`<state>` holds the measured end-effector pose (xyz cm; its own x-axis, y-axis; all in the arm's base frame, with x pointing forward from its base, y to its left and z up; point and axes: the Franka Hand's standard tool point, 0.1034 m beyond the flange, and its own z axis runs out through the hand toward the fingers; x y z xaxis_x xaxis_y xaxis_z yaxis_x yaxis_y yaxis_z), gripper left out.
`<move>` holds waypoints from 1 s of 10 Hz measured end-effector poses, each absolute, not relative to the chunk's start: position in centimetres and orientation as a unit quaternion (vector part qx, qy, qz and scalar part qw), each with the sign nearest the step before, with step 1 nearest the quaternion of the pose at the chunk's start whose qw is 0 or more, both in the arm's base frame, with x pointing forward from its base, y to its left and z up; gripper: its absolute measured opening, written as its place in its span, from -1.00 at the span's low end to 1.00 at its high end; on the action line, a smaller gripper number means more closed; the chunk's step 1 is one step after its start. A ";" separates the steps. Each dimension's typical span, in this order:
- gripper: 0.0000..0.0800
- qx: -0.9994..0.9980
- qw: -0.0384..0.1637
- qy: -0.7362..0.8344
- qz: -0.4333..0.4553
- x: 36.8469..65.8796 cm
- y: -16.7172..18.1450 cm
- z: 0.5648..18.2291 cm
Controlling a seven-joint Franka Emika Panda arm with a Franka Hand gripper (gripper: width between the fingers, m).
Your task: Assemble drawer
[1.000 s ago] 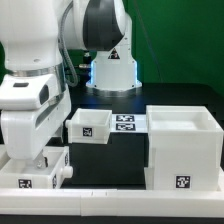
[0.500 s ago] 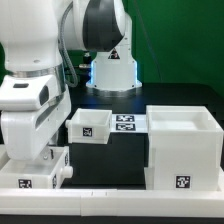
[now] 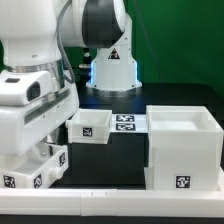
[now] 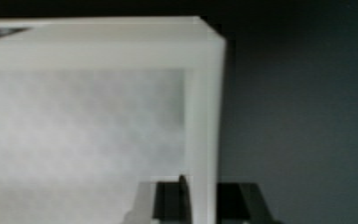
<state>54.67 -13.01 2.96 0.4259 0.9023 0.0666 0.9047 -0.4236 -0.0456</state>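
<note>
Black tabletop (image 3: pixel 108 162), green backdrop. The gripper (image 4: pixel 206 203) pinches one wall of the held tray (image 3: pixel 35 170), which is tilted at the exterior frame's lower left. Second tray (image 3: pixel 88 126) centre; casing (image 3: pixel 182 148) lower right, well apart. Risk, as judged: the thin-edge hold lets the tray pivot or slip.

Arm (image 3: pixel 32 60) hides near tray (image 3: pixel 45 166) partly; wrist view blurred.
</note>
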 end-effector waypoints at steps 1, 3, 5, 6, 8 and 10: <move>-0.90 -0.877 0.045 -0.477 -0.020 54.8 -12.1 3.1; -0.90 -0.939 0.051 -0.340 -0.016 54.8 -10.0 3.3; -0.90 -0.952 0.054 -0.300 -0.014 54.7 -10.2 3.2; -0.90 -0.960 0.056 -0.273 -0.012 54.7 -10.0 3.1; -0.90 -0.991 0.060 -0.118 -0.014 55.3 -8.9 3.4; -0.90 -0.996 0.078 0.043 -0.005 55.9 -8.3 3.3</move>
<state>55.87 -8.30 3.29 0.9963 -0.0864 0.0030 -0.0849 -0.9842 -0.1555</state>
